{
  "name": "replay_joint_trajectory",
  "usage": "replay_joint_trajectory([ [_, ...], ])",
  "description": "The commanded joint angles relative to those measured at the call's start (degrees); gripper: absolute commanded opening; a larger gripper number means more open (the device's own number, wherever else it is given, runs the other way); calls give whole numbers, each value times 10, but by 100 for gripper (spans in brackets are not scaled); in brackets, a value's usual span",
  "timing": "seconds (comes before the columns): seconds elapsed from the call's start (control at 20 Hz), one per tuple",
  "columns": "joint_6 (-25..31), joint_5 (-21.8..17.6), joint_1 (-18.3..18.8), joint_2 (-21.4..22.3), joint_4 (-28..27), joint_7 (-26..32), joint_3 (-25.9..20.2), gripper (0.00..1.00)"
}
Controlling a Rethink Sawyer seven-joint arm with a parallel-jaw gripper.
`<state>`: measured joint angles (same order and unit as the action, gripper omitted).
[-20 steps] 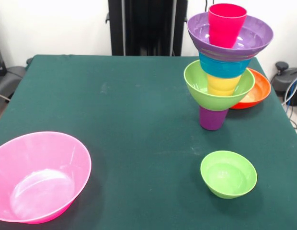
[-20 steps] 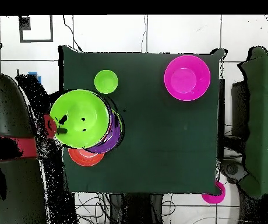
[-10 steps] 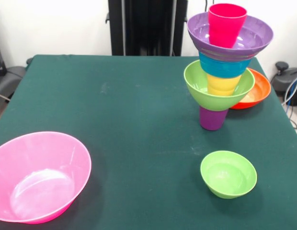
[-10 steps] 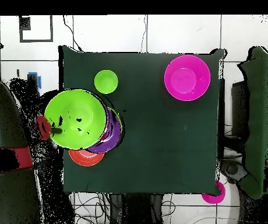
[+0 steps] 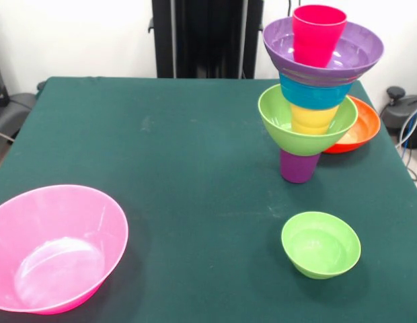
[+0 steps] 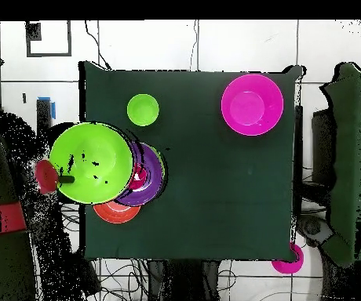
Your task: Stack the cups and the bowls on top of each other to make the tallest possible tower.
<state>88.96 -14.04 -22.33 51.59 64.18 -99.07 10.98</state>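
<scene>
The tower [image 5: 315,101] stands by the table's [image 5: 161,168] right edge in the front view, topped by the red cup [image 5: 319,33]. An orange bowl [image 5: 362,128] lies just behind it. Overhead, a large green bowl [image 6: 89,161] is seen aloft, overhanging the table's edge, with the gripper [image 6: 62,179] at its rim; the gripper is closed on it. If the bowl were set off-centre, the top-heavy tower could topple. Since a second ago the bowl has been shifted outward, uncovering the tower.
</scene>
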Motion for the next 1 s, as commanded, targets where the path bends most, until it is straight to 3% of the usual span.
replay_joint_trajectory([
  [0.05,-9,-1,-1,-36,47,-100,-23,0],
  [1.0,-46,0,-3,-48,61,-122,-22,0],
])
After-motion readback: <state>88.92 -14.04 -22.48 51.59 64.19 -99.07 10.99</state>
